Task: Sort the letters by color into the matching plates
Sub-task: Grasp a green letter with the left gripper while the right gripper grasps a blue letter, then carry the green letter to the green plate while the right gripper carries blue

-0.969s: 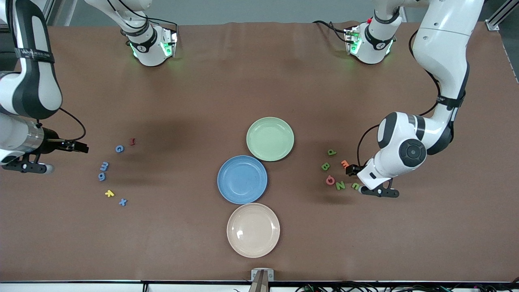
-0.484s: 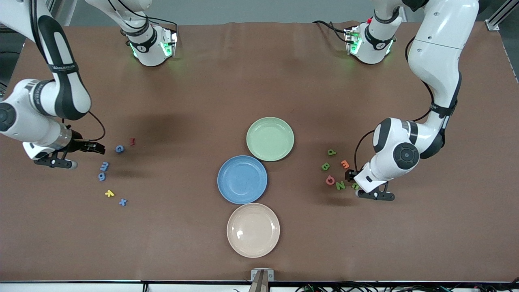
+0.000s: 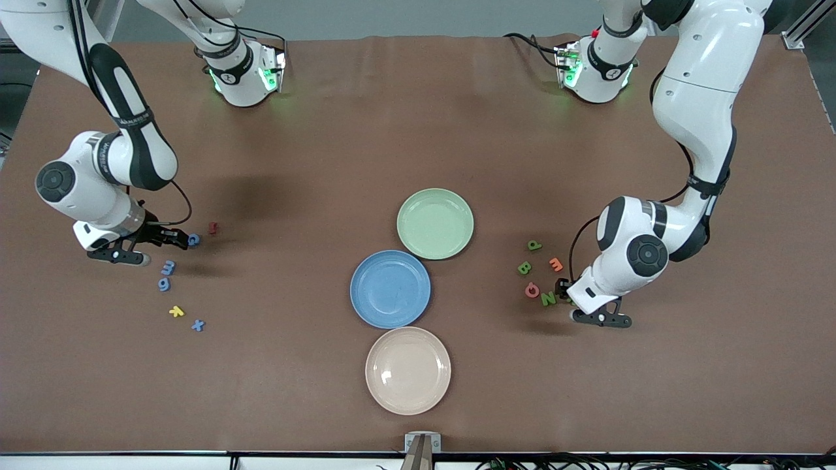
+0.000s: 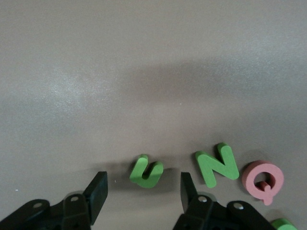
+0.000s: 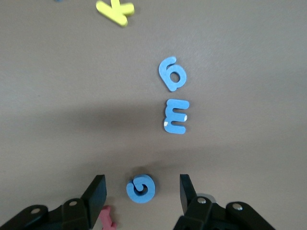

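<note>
- Front view: green plate [image 3: 435, 223], blue plate [image 3: 390, 288] and cream plate [image 3: 407, 370] lined up mid-desk [image 3: 418, 130], running from farther to nearer the camera, rims almost touching.
- Toward the left arm's end: green P [image 3: 534, 245], green B [image 3: 524, 267], orange E [image 3: 555, 264], pink Q [image 3: 531, 290], green N [image 3: 547, 299] lying flat in a loose cluster, well apart from the plates.
- Left end effector [image 3: 565, 292] low at the cluster's edge just beside the N, forearm bent down from a tall folded elbow.
- Toward the right arm's end: blue G [image 3: 193, 240], red piece [image 3: 212, 228], blue E [image 3: 168, 267], blue 6 [image 3: 164, 284], yellow K [image 3: 176, 311], blue X [image 3: 198, 324], strung out roughly from farther to nearer the camera.
- Right end effector [image 3: 184, 239] low at the G, wrist pointing straight down; wide bare desk between each cluster and the plates.
- Left wrist view: green U [image 4: 146, 172] flat on the desk between the parted fingers [image 4: 97, 191], touching neither, long axis tilted; N [image 4: 217, 166] and Q [image 4: 263, 180] just beside, outside one finger.
- Right wrist view: G [image 5: 141, 188] flat between the spread fingers [image 5: 97, 190], clear gaps on both sides, nothing clamped.
- E [image 5: 176, 116] and 6 [image 5: 171, 73] in a line past the G, K [image 5: 115, 12] at the frame's edge, red piece [image 5: 105, 218] beside one finger.
</note>
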`<state>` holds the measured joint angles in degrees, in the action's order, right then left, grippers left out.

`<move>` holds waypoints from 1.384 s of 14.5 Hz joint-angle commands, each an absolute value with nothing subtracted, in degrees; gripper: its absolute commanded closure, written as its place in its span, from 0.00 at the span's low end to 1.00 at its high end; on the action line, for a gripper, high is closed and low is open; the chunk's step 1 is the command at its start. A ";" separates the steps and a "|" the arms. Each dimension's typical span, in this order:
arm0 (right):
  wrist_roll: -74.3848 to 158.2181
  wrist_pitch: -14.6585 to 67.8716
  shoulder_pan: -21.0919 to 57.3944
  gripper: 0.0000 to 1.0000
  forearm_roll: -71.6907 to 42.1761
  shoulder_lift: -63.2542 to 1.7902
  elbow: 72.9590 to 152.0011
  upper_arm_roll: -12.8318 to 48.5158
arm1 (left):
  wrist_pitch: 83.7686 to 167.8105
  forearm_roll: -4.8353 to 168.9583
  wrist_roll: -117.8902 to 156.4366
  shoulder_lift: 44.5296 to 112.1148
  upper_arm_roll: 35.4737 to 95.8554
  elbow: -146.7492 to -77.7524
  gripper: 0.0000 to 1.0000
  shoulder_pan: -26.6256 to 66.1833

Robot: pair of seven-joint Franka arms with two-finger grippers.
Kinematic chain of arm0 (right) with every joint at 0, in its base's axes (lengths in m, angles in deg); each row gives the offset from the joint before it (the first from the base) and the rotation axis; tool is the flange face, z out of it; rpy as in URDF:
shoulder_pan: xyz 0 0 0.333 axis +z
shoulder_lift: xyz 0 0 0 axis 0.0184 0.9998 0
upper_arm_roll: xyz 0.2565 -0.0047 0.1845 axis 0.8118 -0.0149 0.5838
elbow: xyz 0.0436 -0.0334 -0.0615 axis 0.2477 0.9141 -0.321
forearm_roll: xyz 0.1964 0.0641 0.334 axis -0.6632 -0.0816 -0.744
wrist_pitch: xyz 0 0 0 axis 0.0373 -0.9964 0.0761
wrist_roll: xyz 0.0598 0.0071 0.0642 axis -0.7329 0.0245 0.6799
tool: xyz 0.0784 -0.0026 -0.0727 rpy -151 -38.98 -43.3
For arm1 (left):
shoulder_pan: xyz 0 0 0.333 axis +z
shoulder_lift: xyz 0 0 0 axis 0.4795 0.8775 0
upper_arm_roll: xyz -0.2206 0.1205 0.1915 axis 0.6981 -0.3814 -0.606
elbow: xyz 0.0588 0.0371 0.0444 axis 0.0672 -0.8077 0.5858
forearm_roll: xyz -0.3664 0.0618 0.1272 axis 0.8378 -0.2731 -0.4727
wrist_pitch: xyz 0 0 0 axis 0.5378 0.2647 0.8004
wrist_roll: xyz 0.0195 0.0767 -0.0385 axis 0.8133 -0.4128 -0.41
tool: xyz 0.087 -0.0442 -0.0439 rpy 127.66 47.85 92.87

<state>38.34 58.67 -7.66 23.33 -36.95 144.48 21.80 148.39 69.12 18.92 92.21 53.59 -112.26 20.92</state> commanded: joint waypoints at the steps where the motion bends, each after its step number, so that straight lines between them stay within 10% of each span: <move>1: 38.03 61.28 -8.26 0.29 22.70 -34.87 145.29 22.41 | 148.72 67.97 18.52 93.04 53.14 -110.98 0.37 20.48; 11: 38.03 61.98 -8.26 0.31 22.70 -32.58 145.73 22.50 | 151.00 67.88 18.52 94.10 53.14 -110.89 0.47 20.30; 20: 38.03 61.89 -8.17 0.32 22.70 -32.40 146.61 22.50 | 151.10 68.15 15.09 93.83 53.14 -110.71 0.80 20.30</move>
<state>38.27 61.37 -7.66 23.30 -32.10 145.49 21.91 150.50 68.84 16.54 93.40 53.45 -111.43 20.84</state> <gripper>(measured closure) 0.317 0.740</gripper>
